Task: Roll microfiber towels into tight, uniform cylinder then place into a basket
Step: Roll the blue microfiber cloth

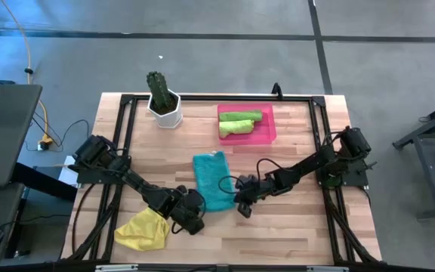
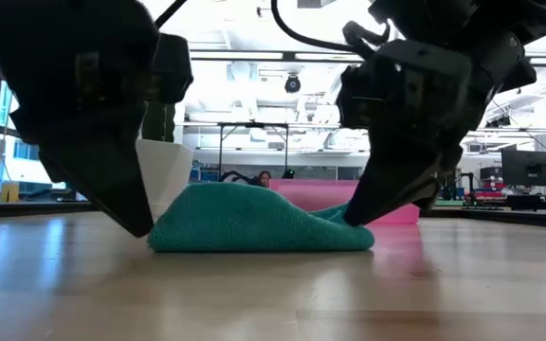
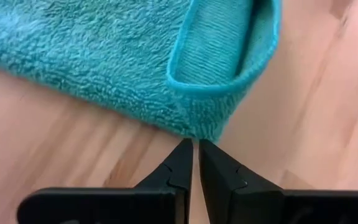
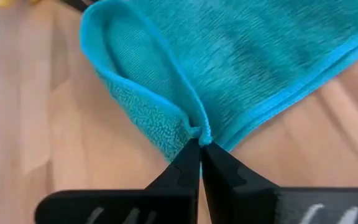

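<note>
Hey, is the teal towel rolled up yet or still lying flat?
Mostly flat: the teal towel lies spread on the table, only its near edge curled over where the left gripper and right gripper pinch its corners.

High view: overhead, straight down, far, whole tabletop (image 1: 293, 227) and both arms in frame. Low view: at tabletop level, facing level across into room, close to teal towel (image 2: 254, 220). Left wrist view: very near, past left claw (image 3: 195, 146) onto towel corner. Right wrist view: very near, past right claw (image 4: 200, 146) onto opposite corner. All four share teal towel.
</note>
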`<state>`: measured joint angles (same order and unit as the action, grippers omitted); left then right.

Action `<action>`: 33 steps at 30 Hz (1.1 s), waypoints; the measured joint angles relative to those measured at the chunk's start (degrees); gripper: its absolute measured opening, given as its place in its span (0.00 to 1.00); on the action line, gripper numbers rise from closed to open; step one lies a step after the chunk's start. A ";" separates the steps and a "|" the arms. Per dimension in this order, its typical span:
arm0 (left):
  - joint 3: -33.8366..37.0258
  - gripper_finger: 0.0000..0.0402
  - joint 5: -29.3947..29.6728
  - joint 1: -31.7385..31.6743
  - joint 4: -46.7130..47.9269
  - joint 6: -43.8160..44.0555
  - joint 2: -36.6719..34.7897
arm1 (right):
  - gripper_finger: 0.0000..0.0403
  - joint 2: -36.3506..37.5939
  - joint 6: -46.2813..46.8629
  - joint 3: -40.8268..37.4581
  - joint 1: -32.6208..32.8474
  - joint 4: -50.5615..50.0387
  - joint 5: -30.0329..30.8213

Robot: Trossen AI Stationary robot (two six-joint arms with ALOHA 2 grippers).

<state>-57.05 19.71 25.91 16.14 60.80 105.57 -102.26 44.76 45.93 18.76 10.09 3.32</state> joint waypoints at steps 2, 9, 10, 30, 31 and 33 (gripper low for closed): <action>-0.03 0.05 -0.02 0.00 0.57 1.68 -0.12 | 0.00 0.00 0.28 0.02 0.00 -0.23 1.94; 0.02 0.05 -5.01 0.40 -2.30 2.98 -0.71 | 0.00 -0.04 0.27 0.04 0.00 -1.04 4.19; 0.00 0.05 -4.91 0.65 -4.70 1.89 -0.89 | 0.00 -0.04 0.28 0.04 0.00 -1.12 4.19; -0.03 0.05 8.85 0.35 -8.82 -3.66 4.29 | 0.00 -0.12 -0.20 0.07 0.02 -2.19 5.80; -0.03 0.05 8.65 0.35 -8.58 -2.88 4.63 | 0.00 -0.11 -0.20 0.07 0.02 -2.21 5.80; -0.16 0.05 8.59 0.46 -8.00 -1.75 4.95 | 0.00 -0.13 -0.38 0.07 0.02 -2.21 5.79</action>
<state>-57.21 28.30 26.37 8.14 59.05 110.52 -102.39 44.38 46.00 18.79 7.87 9.10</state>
